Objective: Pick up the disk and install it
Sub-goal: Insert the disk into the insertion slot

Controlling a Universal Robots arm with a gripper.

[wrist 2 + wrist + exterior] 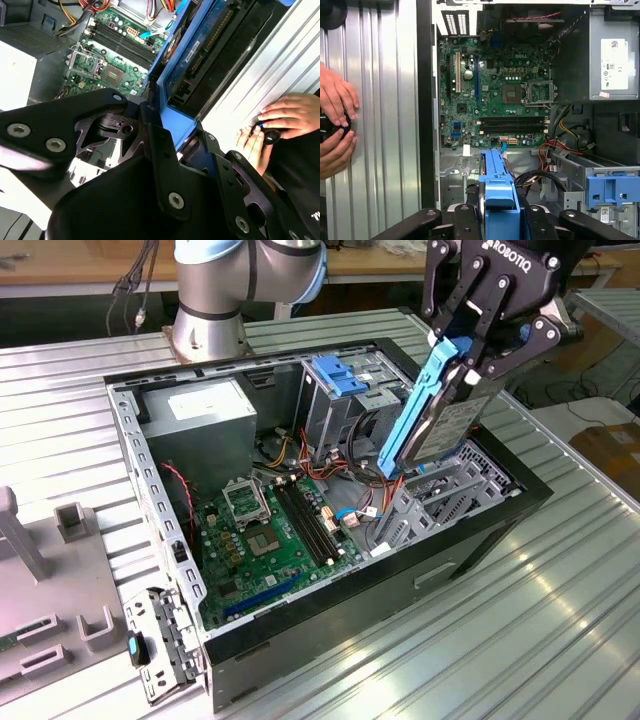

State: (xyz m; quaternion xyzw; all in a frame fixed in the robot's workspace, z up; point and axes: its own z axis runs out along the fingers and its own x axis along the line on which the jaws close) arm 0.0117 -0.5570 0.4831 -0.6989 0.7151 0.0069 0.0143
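Blue plastic rails frame the disk [448,425], a flat dark drive with a pale printed label on its face. The hand [470,352] clamps its upper end and holds it over the open computer case [350,615]. Its long axis is steeply tilted, with the lower end well above the motherboard [270,530] and off to its side.

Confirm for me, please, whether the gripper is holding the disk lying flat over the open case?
Not quite. The gripper does hold the disk over the open case, but the disk stands steeply on end, not flat, with its lower end pointing down into the case. The exterior view shows this.
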